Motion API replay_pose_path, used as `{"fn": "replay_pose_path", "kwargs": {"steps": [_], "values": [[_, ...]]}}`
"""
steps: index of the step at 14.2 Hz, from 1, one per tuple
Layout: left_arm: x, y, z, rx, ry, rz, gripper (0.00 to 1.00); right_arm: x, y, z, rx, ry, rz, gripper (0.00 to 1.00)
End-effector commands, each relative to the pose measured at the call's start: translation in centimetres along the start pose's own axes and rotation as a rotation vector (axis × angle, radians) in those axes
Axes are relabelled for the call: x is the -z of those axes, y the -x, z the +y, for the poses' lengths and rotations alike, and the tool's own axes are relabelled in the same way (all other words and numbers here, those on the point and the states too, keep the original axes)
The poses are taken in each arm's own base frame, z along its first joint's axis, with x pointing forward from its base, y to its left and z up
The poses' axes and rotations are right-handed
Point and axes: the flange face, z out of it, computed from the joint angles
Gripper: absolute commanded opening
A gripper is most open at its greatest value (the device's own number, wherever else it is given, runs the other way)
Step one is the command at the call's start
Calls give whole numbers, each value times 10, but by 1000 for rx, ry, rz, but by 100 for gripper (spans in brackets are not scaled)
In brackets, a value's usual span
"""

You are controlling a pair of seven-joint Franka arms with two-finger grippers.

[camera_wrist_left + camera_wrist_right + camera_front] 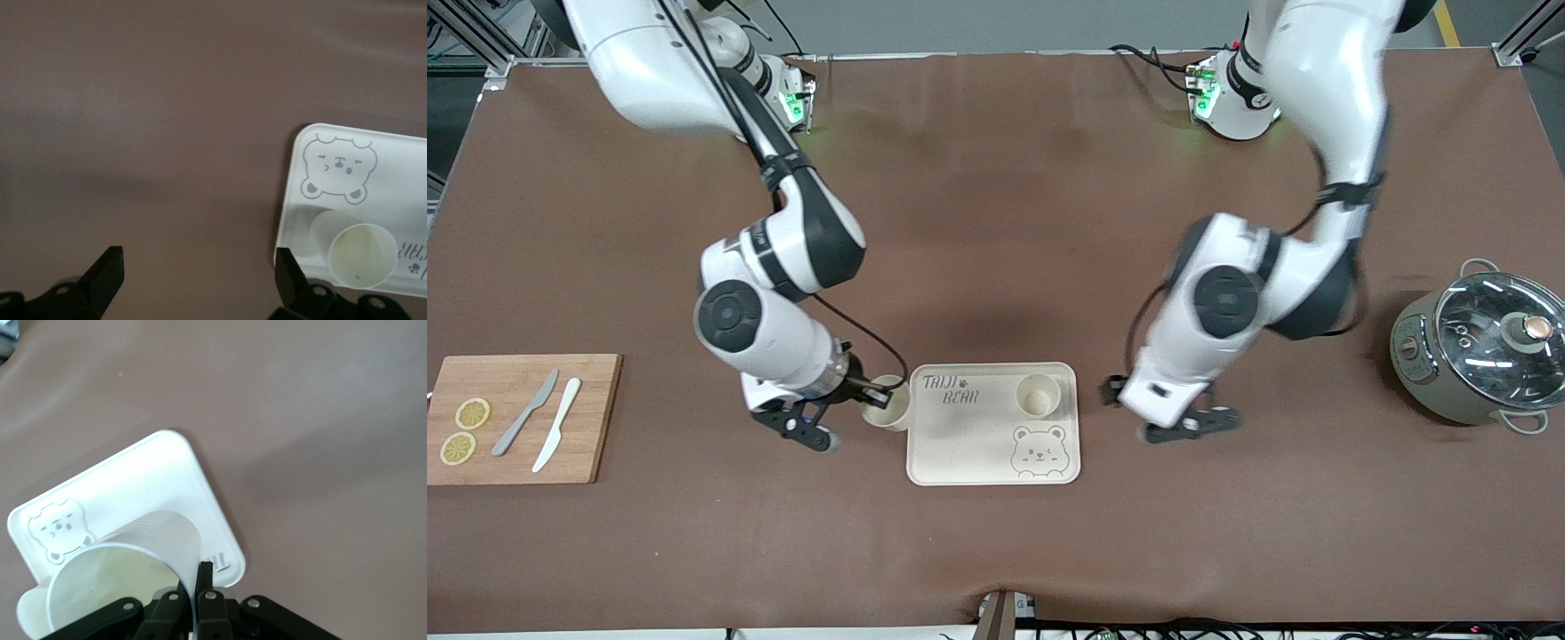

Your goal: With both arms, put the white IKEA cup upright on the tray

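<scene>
Two cups (pixel 1039 395) (pixel 887 404), one tray (pixel 978 444), two knives (pixel 525 413) (pixel 557 424), two lemon slices (pixel 472 413) (pixel 457 448), one pot (pixel 1480 347).

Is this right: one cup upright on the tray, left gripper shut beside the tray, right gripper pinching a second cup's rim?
Not quite. The left gripper is open and empty beside the tray, as the left wrist view shows. One cup stands upright on it; the right gripper pinches the second cup.

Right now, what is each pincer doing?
Left pincer: open, empty, beside the tray.
Right pincer: shut on a cup's rim.
</scene>
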Motion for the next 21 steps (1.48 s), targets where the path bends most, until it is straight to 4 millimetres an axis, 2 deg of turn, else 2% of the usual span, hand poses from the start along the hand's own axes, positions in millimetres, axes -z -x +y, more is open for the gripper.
{"fn": "replay_pose_path", "kwargs": {"steps": [1, 3, 5, 7, 8, 11, 13, 15, 19, 21], "values": [[35, -16, -77, -134, 23, -40, 100, -17, 13, -25, -13, -8, 18, 0], [60, -27, -125, -142, 37, -30, 100, -25, 24, -36, -20, -17, 24, 0], [94, -29, -168, -167, 41, -12, 100, -37, 28, -42, -20, -19, 30, 0], [117, -24, -206, -215, 35, -34, 100, -52, 29, -43, -7, -8, 46, 0], [128, -22, -216, -244, 35, -29, 100, -58, 27, -41, 2, 7, 62, 0], [158, -8, -222, -256, 32, -24, 100, -78, 26, -37, 35, 53, 88, 0], [198, 9, -233, -251, 28, -8, 100, -84, 25, -34, 38, 62, 85, 0], [226, 24, -237, -252, 25, 8, 100, -93, 26, -33, 40, 67, 80, 0], [236, 26, -238, -241, 25, 25, 100, -109, 24, -33, 43, 49, 88, 0], [254, 33, -239, -234, 23, 54, 100, -120, 23, -32, 43, 43, 89, 0]]}}
